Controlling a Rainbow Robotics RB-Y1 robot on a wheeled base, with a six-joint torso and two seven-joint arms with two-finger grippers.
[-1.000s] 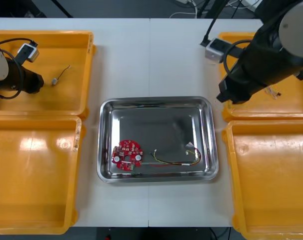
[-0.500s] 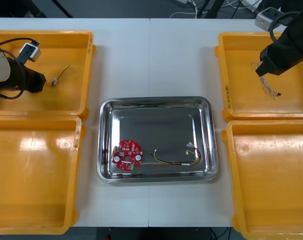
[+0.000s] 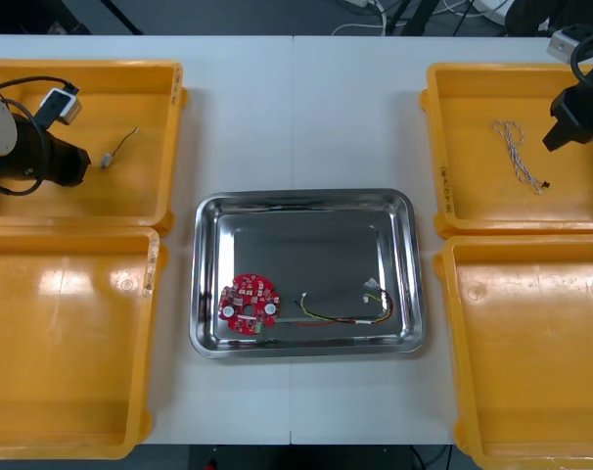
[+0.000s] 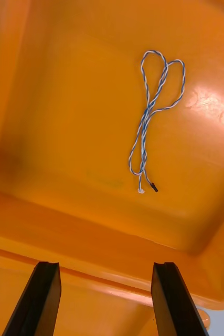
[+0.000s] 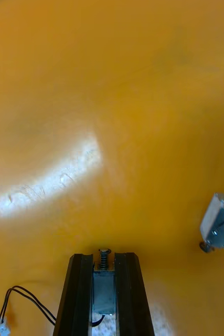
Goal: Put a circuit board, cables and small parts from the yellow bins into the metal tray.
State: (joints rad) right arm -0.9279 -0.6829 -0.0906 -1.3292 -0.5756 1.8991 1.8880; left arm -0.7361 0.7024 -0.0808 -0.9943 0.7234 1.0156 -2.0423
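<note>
In the far left yellow bin (image 3: 130, 201), my left gripper (image 3: 73, 163) is low over the floor. Its fingers (image 5: 80, 294) are shut on a small metal part (image 5: 104, 286) that trails a thin black cable (image 5: 25, 300). A second small metal part (image 5: 219, 228) (image 3: 109, 157) lies just beyond the fingertips. My right gripper (image 3: 556, 137) (image 4: 106, 299) hangs open over the far right bin (image 3: 473, 196), a little short of the twisted blue and white cable (image 3: 517, 152) (image 4: 151, 113) on its floor.
The metal tray (image 3: 306, 225) sits in the middle, holding a round red circuit board (image 3: 250, 304) and a red and yellow cable (image 3: 341, 313). Two near yellow bins (image 3: 62, 343) (image 3: 531, 362) flank it.
My left gripper has shut on the small metal part. My right arm has swung from beside the tray out to the far right bin's outer side, uncovering the blue and white cable.
</note>
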